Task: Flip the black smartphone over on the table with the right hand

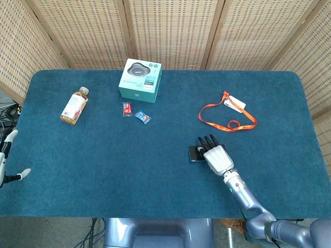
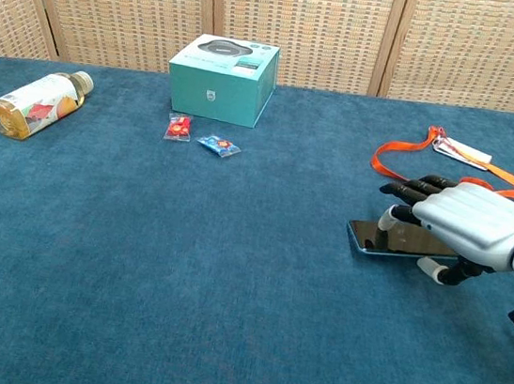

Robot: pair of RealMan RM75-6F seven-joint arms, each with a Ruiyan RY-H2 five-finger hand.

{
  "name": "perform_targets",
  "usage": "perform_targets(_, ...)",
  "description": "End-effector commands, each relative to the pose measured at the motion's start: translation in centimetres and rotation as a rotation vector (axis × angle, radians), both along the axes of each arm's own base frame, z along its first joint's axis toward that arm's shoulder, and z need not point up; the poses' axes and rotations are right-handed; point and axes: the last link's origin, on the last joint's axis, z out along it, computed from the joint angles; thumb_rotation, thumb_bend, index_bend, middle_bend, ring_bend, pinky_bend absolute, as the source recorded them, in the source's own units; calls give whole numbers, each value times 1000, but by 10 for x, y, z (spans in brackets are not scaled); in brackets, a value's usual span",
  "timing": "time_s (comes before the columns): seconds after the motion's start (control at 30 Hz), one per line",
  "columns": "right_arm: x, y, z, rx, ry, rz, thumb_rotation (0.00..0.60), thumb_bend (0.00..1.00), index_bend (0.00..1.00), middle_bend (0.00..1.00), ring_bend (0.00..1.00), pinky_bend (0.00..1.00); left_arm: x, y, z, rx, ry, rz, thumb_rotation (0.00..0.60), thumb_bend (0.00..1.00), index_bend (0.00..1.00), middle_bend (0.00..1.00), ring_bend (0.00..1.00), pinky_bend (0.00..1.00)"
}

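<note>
Fingers [image 2: 407, 188] of the right hand [image 2: 466, 224] are spread over the black smartphone [image 2: 393, 238] on the blue tabletop [image 2: 178, 286]; whether it is gripped cannot be told. Wicker screens [image 1: 170, 31] stand at 12 o'clock.

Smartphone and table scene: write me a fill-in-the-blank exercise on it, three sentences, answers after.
1. The right hand is at the black ____, fingers over it.
2. The bottle lies on its ____ on the table.
3. The lanyard strap is ____ in colour.
Missing words: smartphone; side; orange
</note>
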Motion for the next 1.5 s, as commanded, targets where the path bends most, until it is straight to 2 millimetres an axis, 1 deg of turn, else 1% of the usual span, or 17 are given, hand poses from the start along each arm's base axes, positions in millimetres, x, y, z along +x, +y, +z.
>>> perform_targets(0.03,-1,-6,6,-35,-5,3,600,787,330,7,0,0,0,0,0,1,-1,-1,600,0,0,0,0,0)
perform_targets(0.13,-2,-11,11,-55,-18,-9,600,823,335,13,0,0,0,0,0,0,-1,-3,600,0,0,0,0,0)
perform_targets(0.27,-2,-24,16,-73,-35,-44,600,852,354,17,0,0,1,0,0,0,-2,-4,600,0,0,0,0,0)
perform_targets(0.43,4,-44,22,-91,-25,-68,600,849,366,17,0,0,1,0,1,1,-3,-5,600,0,0,0,0,0)
perform_targets(0.53,8,-55,25,-98,3,-75,600,828,366,17,0,0,1,-1,1,0,-4,-3,600,0,0,0,0,0)
perform_targets(0.7,19,-78,24,-123,49,-95,600,736,366,16,0,0,1,-1,2,1,-8,-5,600,0,0,0,0,0)
perform_targets(0.87,29,-92,19,-139,60,-112,600,659,365,16,0,0,0,0,3,1,-14,-2,600,0,0,0,0,0)
perform_targets(1.0,44,-106,11,-175,71,-114,600,636,365,20,0,0,0,0,3,-2,-18,-2,600,0,0,0,0,0)
perform_targets(1.13,54,-110,13,-207,46,-112,600,630,365,23,0,0,-1,-1,5,1,-24,-3,600,0,0,0,0,0)
perform_targets(1.2,56,-107,21,-218,23,-99,600,619,362,23,0,0,-1,-1,6,5,-31,-3,600,0,0,0,0,0)
perform_targets(1.23,57,-106,25,-223,12,-94,600,600,352,24,0,0,-1,-1,7,6,-32,-4,600,0,0,0,0,0)
perform_targets(1.3,55,-100,35,-234,-13,-82,600,523,285,19,0,0,-1,-2,8,6,-36,-5,600,0,0,0,0,0)
perform_targets(1.37,48,-90,50,-246,-51,-73,600,330,112,5,0,0,-1,-3,9,6,-41,-8,600,0,0,0,0,0)
perform_targets(1.4,43,-83,59,-249,-81,-74,600,261,62,2,0,0,-1,-4,9,5,-41,-11,600,0,0,0,0,0)
perform_targets(1.43,39,-78,65,-251,-103,-77,600,177,15,0,0,0,-1,-4,9,5,-42,-13,600,0,0,0,0,0)
perform_targets(1.47,32,-70,75,-256,-134,-82,600,117,0,0,0,0,-1,-5,9,3,-43,-17,600,0,0,0,0,0)
perform_targets(1.5,28,-64,81,-261,-153,-84,600,86,0,0,0,0,-1,-5,9,2,-44,-19,600,0,0,0,0,0)
